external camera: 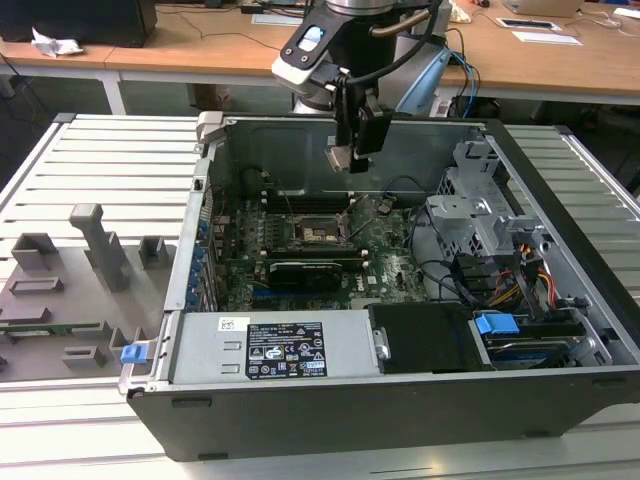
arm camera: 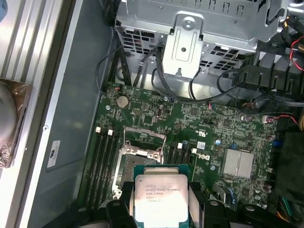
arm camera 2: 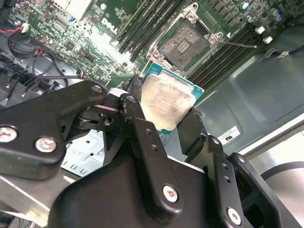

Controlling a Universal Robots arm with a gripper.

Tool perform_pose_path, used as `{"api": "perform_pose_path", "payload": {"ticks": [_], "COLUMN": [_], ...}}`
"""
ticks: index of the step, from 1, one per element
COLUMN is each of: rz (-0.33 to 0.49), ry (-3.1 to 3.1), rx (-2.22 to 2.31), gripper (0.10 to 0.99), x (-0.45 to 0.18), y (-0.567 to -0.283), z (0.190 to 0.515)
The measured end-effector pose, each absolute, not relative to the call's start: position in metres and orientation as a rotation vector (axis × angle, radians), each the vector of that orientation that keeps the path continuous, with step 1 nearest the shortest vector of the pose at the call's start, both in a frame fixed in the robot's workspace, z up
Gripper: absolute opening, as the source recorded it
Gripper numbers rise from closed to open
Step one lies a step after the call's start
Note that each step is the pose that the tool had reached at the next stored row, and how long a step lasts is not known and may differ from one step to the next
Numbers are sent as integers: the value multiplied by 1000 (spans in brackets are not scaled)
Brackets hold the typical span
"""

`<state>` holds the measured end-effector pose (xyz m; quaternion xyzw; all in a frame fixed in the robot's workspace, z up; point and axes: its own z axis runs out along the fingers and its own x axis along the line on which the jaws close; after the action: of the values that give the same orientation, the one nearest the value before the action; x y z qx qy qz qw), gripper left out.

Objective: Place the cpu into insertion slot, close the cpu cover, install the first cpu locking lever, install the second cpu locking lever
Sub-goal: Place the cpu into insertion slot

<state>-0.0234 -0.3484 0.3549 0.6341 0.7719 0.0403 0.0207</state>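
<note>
My gripper (external camera: 342,158) hangs over the open computer case, shut on the cpu (external camera: 338,156). In both wrist views the cpu (arm camera 2: 167,100) (arm camera: 160,196) is a silvery square chip on a green backing, clamped by its edges between the black fingers (arm camera 2: 192,129). The insertion slot (arm camera 2: 187,42) (external camera: 318,229) lies bare on the green motherboard below the chip, with its pale contact field showing. In the first wrist view the chip covers part of the slot (arm camera: 127,167). The cpu cover (arm camera: 144,138) looks swung open at one side of the slot.
Long black memory slots (arm camera 2: 228,52) flank the socket. A black card (external camera: 305,272) lies in front of it. A labelled power supply (external camera: 285,350) fills the case front, and a metal drive cage (external camera: 480,215) with cables is on the exterior view's right. Grey fixtures (external camera: 90,250) stand outside.
</note>
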Motion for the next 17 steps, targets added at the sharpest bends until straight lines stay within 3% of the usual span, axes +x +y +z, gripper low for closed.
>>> {"api": "perform_pose_path", "payload": {"ticks": [17], "rz": [120], "ry": [2263], "rx": [2108], "gripper": [541], "x": [-24], "y": [-348], "z": [343]}}
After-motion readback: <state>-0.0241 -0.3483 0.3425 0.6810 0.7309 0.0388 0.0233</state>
